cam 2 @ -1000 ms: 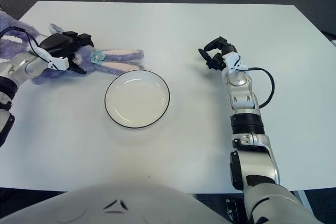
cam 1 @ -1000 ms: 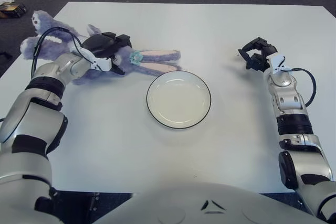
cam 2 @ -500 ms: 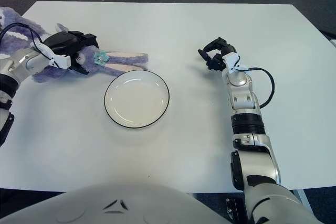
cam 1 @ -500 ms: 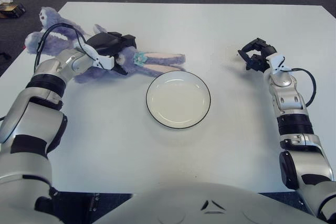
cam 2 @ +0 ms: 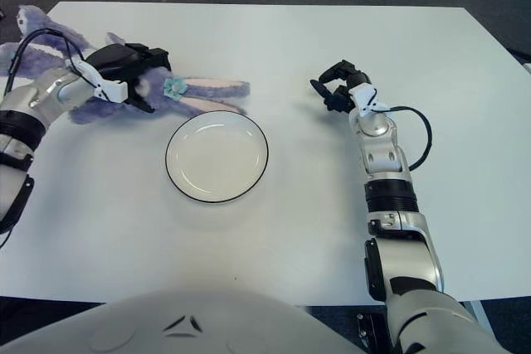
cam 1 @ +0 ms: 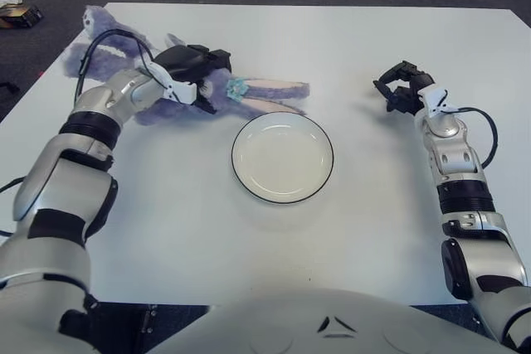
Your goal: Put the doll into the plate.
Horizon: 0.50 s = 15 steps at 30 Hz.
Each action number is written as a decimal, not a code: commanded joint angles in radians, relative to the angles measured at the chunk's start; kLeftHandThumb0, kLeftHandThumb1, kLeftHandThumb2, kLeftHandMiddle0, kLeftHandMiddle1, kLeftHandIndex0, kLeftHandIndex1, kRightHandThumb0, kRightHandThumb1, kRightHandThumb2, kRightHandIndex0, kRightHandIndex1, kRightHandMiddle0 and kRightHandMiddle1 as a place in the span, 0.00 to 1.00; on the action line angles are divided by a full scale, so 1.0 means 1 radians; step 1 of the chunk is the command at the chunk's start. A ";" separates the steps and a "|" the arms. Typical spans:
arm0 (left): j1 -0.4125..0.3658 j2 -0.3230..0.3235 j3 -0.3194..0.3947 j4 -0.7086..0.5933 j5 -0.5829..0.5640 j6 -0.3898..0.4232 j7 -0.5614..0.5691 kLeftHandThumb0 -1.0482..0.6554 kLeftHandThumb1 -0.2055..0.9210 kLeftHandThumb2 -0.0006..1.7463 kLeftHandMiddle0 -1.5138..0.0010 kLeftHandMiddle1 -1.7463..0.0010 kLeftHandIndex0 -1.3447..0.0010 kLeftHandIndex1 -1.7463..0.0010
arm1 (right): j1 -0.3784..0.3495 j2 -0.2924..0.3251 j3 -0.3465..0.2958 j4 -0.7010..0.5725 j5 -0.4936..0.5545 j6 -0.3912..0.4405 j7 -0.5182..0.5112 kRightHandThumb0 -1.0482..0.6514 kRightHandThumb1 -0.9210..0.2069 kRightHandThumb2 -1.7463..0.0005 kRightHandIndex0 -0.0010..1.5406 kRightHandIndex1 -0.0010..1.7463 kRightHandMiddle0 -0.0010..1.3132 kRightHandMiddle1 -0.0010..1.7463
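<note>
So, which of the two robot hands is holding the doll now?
The left hand, closed around the purple doll behind the plate. The right hand grips nothing, away on the plate's right.

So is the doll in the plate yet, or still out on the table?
Out. The doll lies on the table behind the plate, gripped by the left hand; the plate holds nothing.
</note>
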 commanded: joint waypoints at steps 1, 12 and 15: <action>-0.040 -0.027 -0.007 0.014 0.017 0.018 0.023 0.63 0.80 0.28 0.44 0.00 0.51 0.00 | 0.015 -0.006 0.006 -0.017 -0.001 -0.014 0.011 0.40 0.00 0.80 0.47 1.00 0.29 0.90; -0.091 -0.105 -0.033 0.073 0.047 0.073 0.051 0.63 0.74 0.35 0.43 0.00 0.50 0.00 | 0.027 0.004 0.016 -0.047 -0.002 -0.005 0.014 0.40 0.00 0.80 0.47 1.00 0.29 0.90; -0.117 -0.147 -0.050 0.097 0.067 0.105 0.079 0.63 0.73 0.37 0.43 0.00 0.50 0.00 | 0.037 0.011 0.024 -0.069 -0.008 -0.001 0.012 0.40 0.00 0.80 0.48 1.00 0.30 0.90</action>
